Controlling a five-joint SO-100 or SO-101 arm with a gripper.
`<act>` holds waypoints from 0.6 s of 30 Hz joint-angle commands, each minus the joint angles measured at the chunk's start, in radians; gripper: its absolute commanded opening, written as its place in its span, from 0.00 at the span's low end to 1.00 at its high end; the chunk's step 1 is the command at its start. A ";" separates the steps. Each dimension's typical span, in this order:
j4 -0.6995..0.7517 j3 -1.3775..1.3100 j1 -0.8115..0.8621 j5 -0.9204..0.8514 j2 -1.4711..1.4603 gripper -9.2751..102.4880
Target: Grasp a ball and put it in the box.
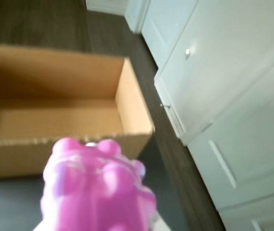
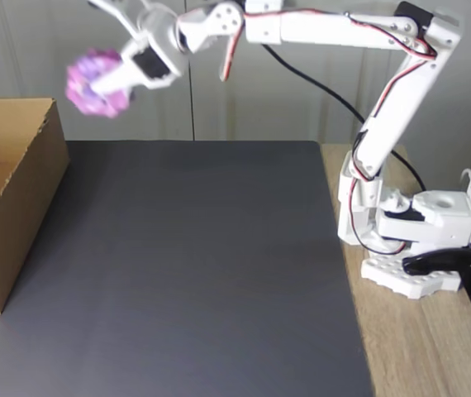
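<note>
The hand (image 2: 103, 83) was closed around the ball (image 2: 93, 82), holding it high in the air above the dark mat (image 2: 194, 265) on the tabletop (image 2: 434, 347), just right of the box (image 2: 16, 190) in the fixed view. In the wrist view the ball (image 1: 96, 187) hung in front of the open box (image 1: 55, 110), near its front wall.

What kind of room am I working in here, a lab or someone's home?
Probably a home room, not a lab. The wrist view shows white panelled cupboard doors and dark wood-look flooring; the arm is mounted on a wooden desk topped with a dark mat.
</note>
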 commanded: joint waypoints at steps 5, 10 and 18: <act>0.040 -0.337 -0.071 -0.009 -0.120 0.21; 0.058 -0.529 -0.140 -0.009 -0.232 0.22; 0.060 -0.781 -0.238 -0.011 -0.428 0.24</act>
